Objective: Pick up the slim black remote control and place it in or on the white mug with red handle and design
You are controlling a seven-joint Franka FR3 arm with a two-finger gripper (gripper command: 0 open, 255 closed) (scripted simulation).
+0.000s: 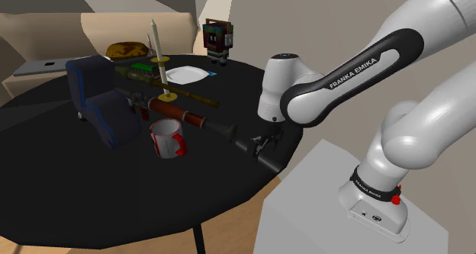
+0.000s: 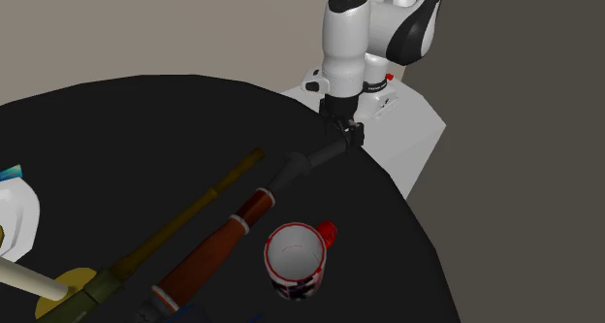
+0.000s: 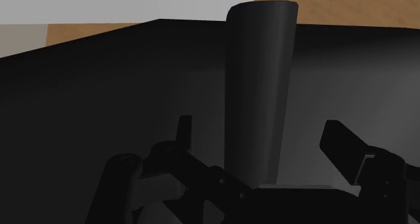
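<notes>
The slim black remote [image 1: 262,156] lies on the round black table [image 1: 46,184] near the edge by the stand. It is the dark bar [image 2: 318,161] beside the black end of a red-brown tube. My gripper [image 1: 267,141] hangs right over it, open. In the wrist view the remote [image 3: 259,88] runs up between the fingers [image 3: 342,147], with a gap on each side. The white mug [image 1: 165,138] with red handle and design stands upright a short way from the remote toward the table's middle, and its mouth [image 2: 294,251] is open upward.
A red-brown tube [image 1: 180,112] and an olive tube [image 1: 179,93] lie side by side between mug and table centre. A blue toy vehicle [image 1: 103,101], a candle on a holder [image 1: 156,46], a white plate [image 1: 187,75] and a robot figure [image 1: 217,43] stand farther back. The table edge is close to the remote.
</notes>
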